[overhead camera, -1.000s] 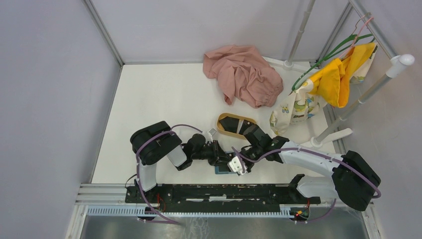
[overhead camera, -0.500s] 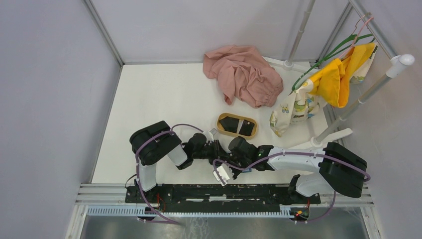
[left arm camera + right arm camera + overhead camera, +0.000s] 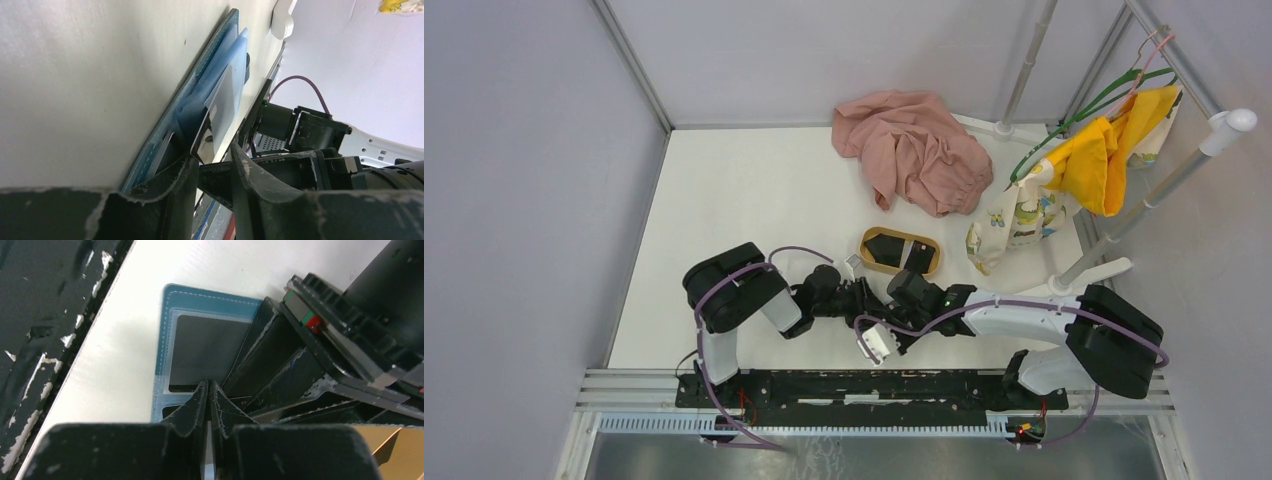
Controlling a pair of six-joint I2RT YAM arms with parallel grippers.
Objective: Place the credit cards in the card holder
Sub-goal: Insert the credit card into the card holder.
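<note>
While our narrowly parted left hand (image 3: 214, 157) steadies the card holder (image 3: 165, 340), our right hand (image 3: 208, 387) pinches a credit card (image 3: 222, 105) into its pocket.

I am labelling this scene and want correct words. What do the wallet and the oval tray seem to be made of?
The wallet looks like matte teal faux leather or vinyl, with pale stitching along its edge; its pocket seems clear plastic, since a dark card shows through. The tray looks like smooth tan wood, though it is too small to be sure.
</note>
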